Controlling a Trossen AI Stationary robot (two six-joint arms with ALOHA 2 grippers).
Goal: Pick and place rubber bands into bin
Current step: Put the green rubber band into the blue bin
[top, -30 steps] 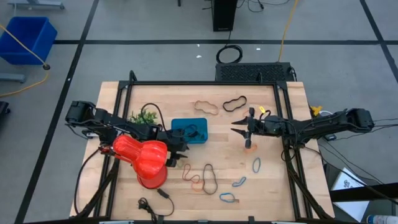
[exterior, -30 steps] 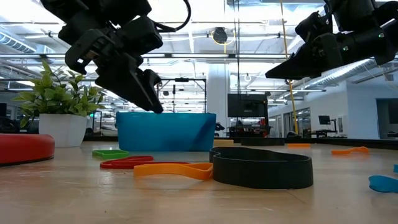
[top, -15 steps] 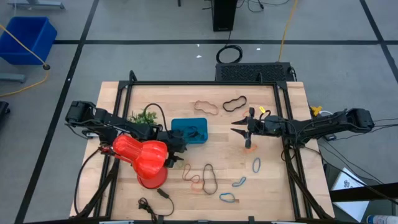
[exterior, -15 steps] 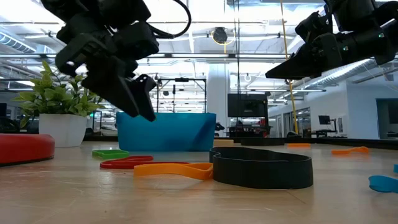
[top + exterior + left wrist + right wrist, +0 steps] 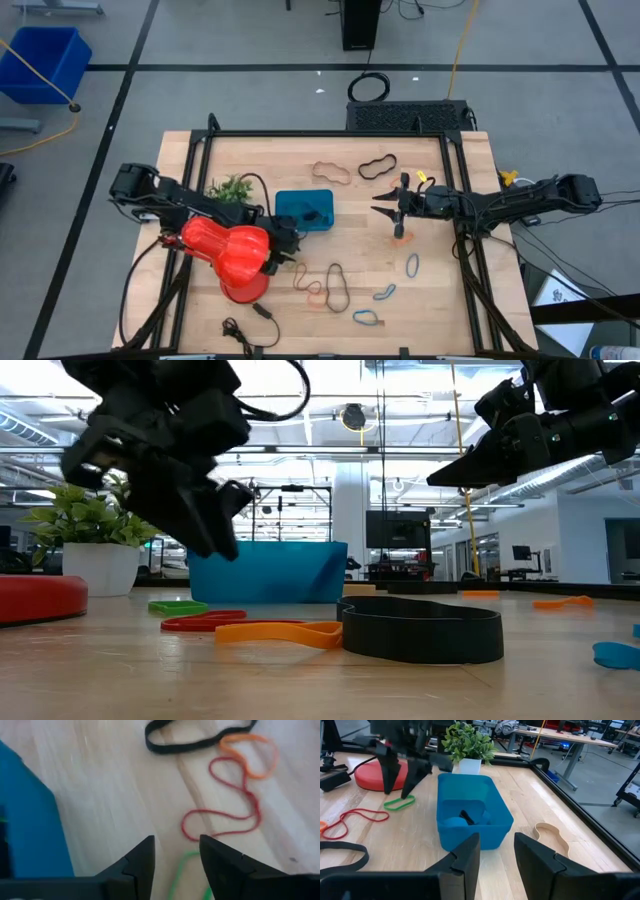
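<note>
The teal bin (image 5: 303, 210) stands mid-table and holds a black and a blue band (image 5: 466, 817). My left gripper (image 5: 286, 250) is open and empty, between the bin and the red lamp (image 5: 228, 252). It points down, its fingertips just above a green rubber band (image 5: 176, 874) lying flat on the wood, which also shows in the right wrist view (image 5: 399, 803). Red (image 5: 225, 807), orange (image 5: 256, 754) and black (image 5: 195, 737) bands lie beyond. My right gripper (image 5: 384, 210) is open and empty, held above the table right of the bin.
Tan (image 5: 330, 172) and black (image 5: 378, 165) bands lie at the far side. An orange band (image 5: 400, 236) and blue bands (image 5: 412, 265) (image 5: 385, 292) (image 5: 366, 318) lie right and near. A small potted plant (image 5: 232, 187) stands left of the bin.
My left gripper has moved from beside the bin toward the table's near edge, and now stands over the green band.
</note>
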